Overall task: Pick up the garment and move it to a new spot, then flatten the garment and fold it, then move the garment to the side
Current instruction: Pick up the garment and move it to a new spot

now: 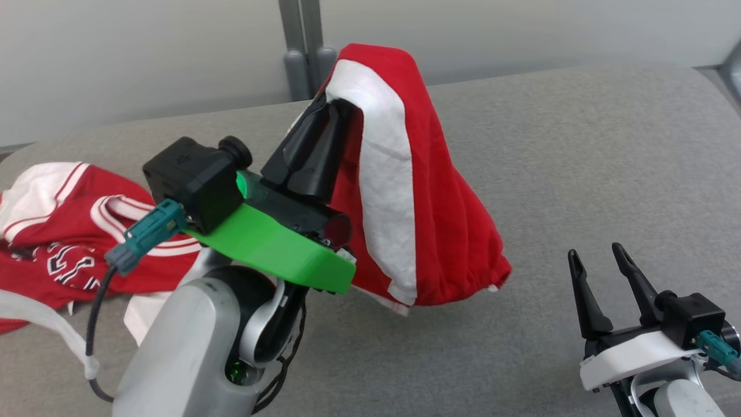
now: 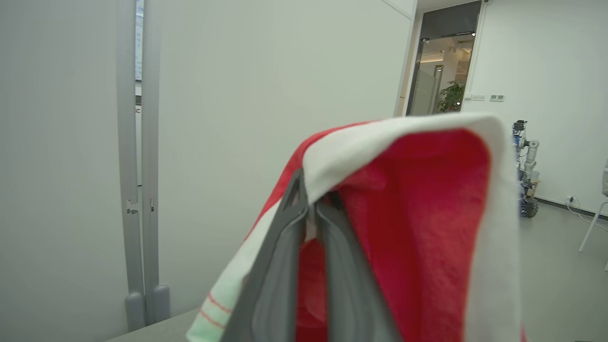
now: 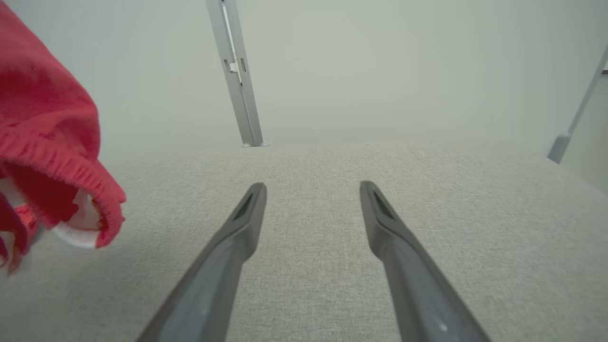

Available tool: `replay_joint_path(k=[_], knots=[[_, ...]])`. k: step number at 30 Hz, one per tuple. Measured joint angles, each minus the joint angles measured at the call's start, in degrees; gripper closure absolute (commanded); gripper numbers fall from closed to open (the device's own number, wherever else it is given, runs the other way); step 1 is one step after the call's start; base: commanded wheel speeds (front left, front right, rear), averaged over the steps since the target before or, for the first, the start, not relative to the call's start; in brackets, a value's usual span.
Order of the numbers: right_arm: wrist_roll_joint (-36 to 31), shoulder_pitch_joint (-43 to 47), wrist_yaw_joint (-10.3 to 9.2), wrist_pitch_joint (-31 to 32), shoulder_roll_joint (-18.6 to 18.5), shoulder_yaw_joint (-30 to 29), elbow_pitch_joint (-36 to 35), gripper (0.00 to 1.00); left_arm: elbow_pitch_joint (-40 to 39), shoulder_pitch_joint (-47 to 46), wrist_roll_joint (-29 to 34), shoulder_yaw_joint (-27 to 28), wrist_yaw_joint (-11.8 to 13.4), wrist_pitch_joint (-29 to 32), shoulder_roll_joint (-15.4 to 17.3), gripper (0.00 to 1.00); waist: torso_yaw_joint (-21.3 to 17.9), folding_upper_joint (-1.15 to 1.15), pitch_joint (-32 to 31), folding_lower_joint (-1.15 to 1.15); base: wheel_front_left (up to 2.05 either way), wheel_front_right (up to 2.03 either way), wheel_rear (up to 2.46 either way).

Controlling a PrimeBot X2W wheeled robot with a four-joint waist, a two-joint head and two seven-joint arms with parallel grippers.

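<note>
Surface: grey woven tabletop point(image 1: 579, 145), pale wall point(image 1: 145, 58) behind, grey upright post point(image 1: 304, 40) at the far edge.

Garment point(image 1: 440, 231): red cloth with a broad white band, hanging in a bunched cone above the middle of the tabletop. Its lower hem hangs close to the fabric; contact cannot be told.

Left gripper point(image 1: 331, 110): jaws pinched together on the garment's top fold, cloth draped over both fingers, arm raised.

Right gripper point(image 1: 596, 252): jaws spread wide, holding nothing, low over bare tabletop to the garment's right, well apart from it.

A second red-and-white jersey point(image 1: 63, 243) lies crumpled at the left edge, behind the left arm.

Judgement: step in hand is the carry to a new spot.

- Carry high enough that the hem does not drag or fold under.
- Bare area to the right looks like the best landing place, clear of the jersey.
- Lower hem first, then draw the top away, so the cloth lays out rather than piles.
- Single pinch point: move slowly, limit swing.
</note>
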Motion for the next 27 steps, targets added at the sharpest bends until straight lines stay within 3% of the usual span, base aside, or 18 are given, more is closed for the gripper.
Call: replay_joint_path(k=[8, 15, 21, 22, 23, 25, 26, 27], knots=[[0.4, 0.5, 0.00, 0.0, 1.2, -0.7, 0.2, 0.00, 6.2, 0.5, -0.2, -1.4, 1.5, 0.7, -1.4, 1.00, -10.3, 0.00, 0.1, 0.00, 0.00, 0.00, 0.00], [0.7, 1.4, 0.00, 0.0, 2.4, -2.0, 0.3, 0.00, 27.4, 2.9, 0.2, -1.9, 1.8, -2.3, -1.0, 1.00, -18.0, 0.00, 0.7, 0.00, 0.00, 0.00, 0.00], [0.7, 1.7, 0.00, 0.0, 3.3, -1.2, 0.5, 0.00, 44.5, 3.1, 0.3, -3.8, -1.0, -8.7, -2.9, 1.00, -21.3, 0.00, 1.9, 0.00, 0.00, 0.00, 0.00], [0.7, 1.7, 0.00, 0.0, 3.4, -0.9, 0.5, 0.00, 46.7, 2.7, 0.4, -4.3, -1.4, -10.0, -3.3, 0.95, -21.4, 0.00, 2.2, 0.00, 0.00, 0.00, 0.00], [0.7, 1.6, 0.00, 0.0, 3.4, -0.7, 0.6, 0.00, 48.7, 2.0, 0.9, -5.3, -1.7, -10.7, -3.6, 0.78, -21.3, 0.00, 2.4, 0.00, 0.00, 0.00, 0.00], [0.7, 1.5, 0.00, 0.0, 3.4, -0.5, 0.6, 0.00, 51.7, 1.1, 1.5, -6.4, -2.2, -12.2, -4.0, 0.53, -20.9, 0.00, 2.6, 0.00, 0.00, 0.00, 0.00], [0.7, 1.4, 0.00, 0.0, 3.3, -0.3, 0.7, 0.00, 53.0, 0.8, 1.5, -6.9, -2.6, -12.9, -4.2, 0.00, -20.5, 0.00, 2.6, 0.00, 0.00, 0.00, 0.00], [0.7, 1.2, 0.00, 0.0, 3.3, -0.2, 0.7, 0.00, 54.0, 0.5, 1.5, -7.4, -2.8, -13.7, -4.3, 0.00, -20.1, 0.00, 2.6, 0.00, 0.00, 0.00, 0.00]])
